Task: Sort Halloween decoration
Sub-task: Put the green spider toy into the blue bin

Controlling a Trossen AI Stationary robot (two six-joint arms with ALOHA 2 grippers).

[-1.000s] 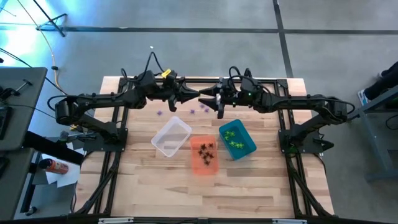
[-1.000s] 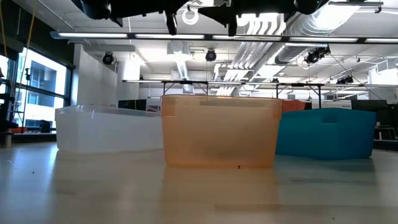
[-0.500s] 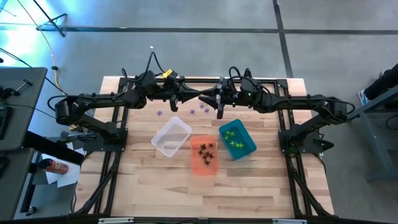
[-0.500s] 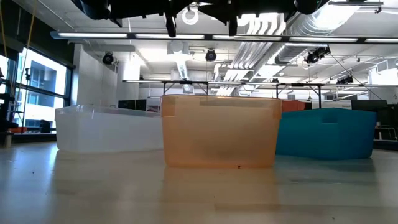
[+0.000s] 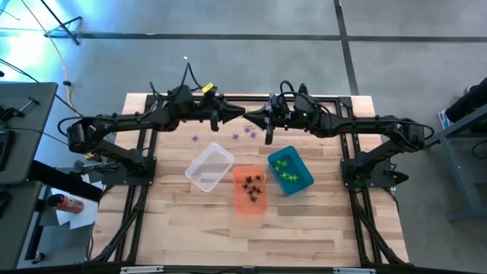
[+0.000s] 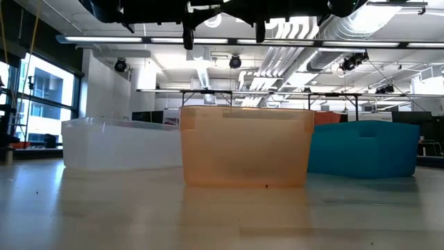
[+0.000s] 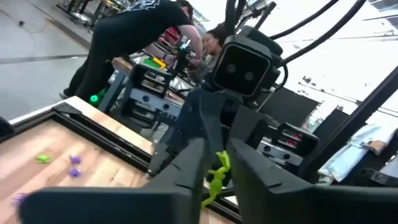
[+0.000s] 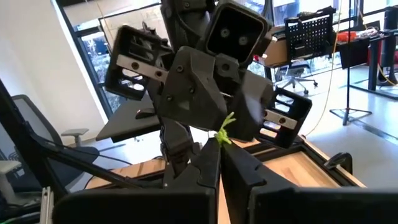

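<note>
Both arms are meeting nose to nose in the upper middle of the high view, above the far part of the table [image 5: 183,221]. The right gripper [image 8: 219,142] is pinching a bright green spider [image 8: 225,132] between fingertips pressed together, and the trinket is sticking out past the tips. In the left wrist view the same green spider [image 7: 217,172] is showing in the gap of the left gripper [image 7: 214,167], whose fingers are standing slightly apart; I judge it is letting go, handing over.

The spider looks very light, thin and a little springy, with legs that could bend or slip. I would take it by the body, not by a leg.

The high view is showing the rest: purple spiders [image 5: 243,135] lying on the wood in the upper middle, black ones in the orange bin [image 5: 249,189], green ones in the teal bin [image 5: 290,170], and the clear bin [image 5: 209,167] looking empty. Only the wrist views are showing the pinched spider; the low view is showing the bins from the side.
</note>
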